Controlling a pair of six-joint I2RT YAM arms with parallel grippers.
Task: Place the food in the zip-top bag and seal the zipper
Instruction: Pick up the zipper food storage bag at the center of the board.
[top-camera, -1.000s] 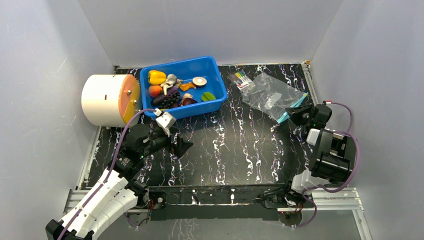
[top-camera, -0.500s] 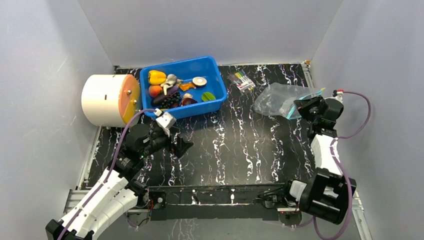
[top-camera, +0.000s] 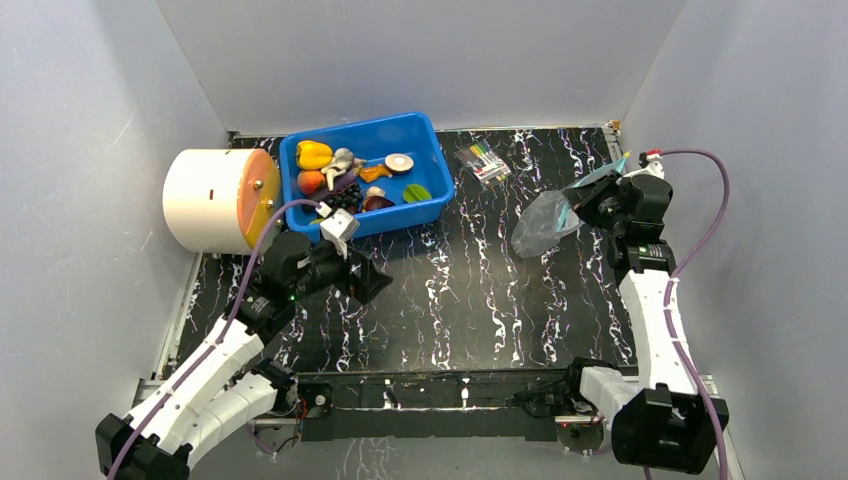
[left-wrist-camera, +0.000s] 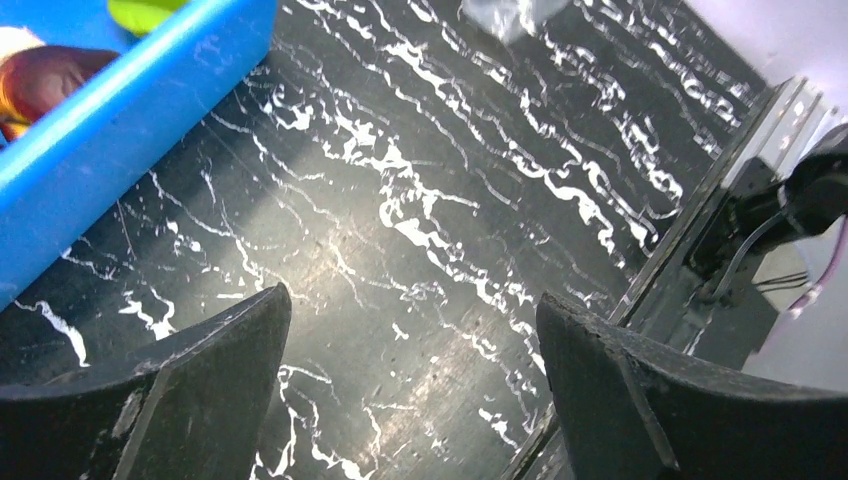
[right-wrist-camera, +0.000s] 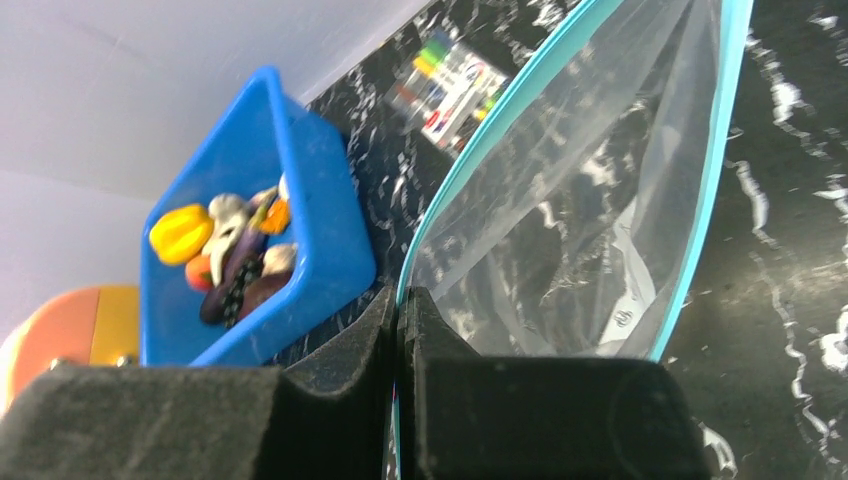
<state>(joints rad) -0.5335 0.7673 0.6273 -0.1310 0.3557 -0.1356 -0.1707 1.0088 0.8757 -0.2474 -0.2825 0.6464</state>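
Zip-top bag (top-camera: 543, 223) hangs at 2 o'clock in the top view, one side of its teal zipper (right-wrist-camera: 716, 140) mouth pinched between the closed fingers of the right gripper (top-camera: 588, 200), with the mouth gaping. Food (top-camera: 335, 180) sits heaped in the blue bin (top-camera: 405, 216) at 11 o'clock, well apart from the bag. Left gripper (left-wrist-camera: 410, 330) hovers spread wide and empty over the black marbled table (top-camera: 470, 300), near the bin's 6 o'clock side.
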